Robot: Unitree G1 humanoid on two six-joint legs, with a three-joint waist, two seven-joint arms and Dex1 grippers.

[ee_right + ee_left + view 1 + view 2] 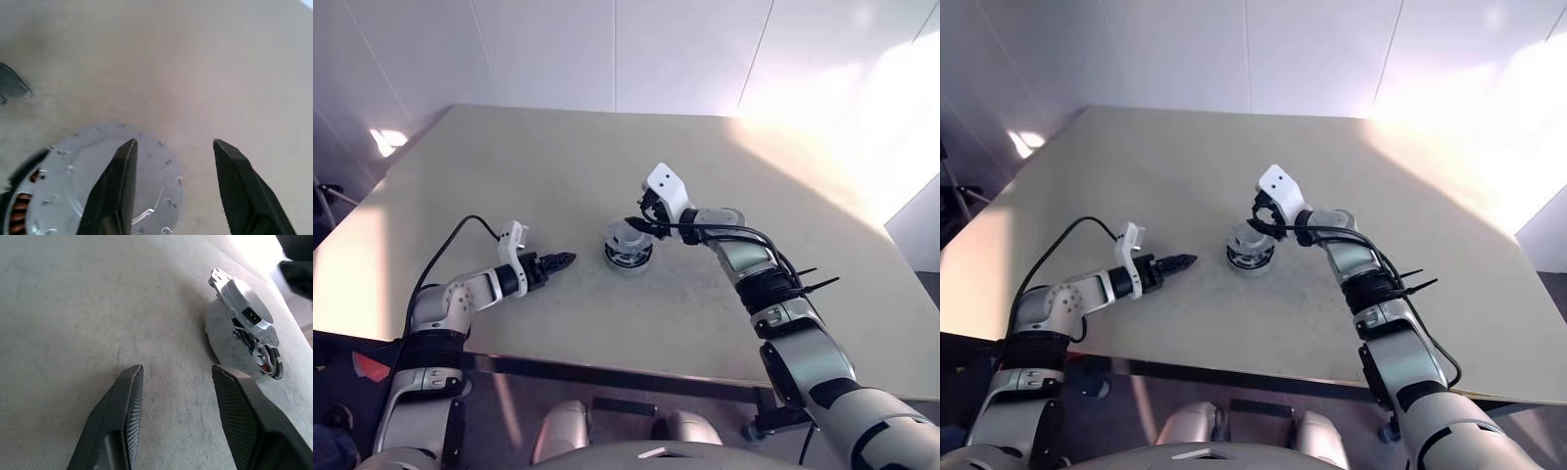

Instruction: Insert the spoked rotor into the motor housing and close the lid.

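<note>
Table (558,157): pale, matte, taking bright glare at the far right.
Motor housing (627,257): sitting mid-table betw. the two arms, copper windings peeking out at its side in the wrist views.
Lid (105,171): grey disc lying on top of the housing, looking a bit off-centre.
R gripper (646,223): hovering just above the lid's far edge, fingers spread, gripping nothing.
L gripper (558,261): hanging low over the table, near the housing, pointing at it; fingers parted, nothing betw. them.
</note>
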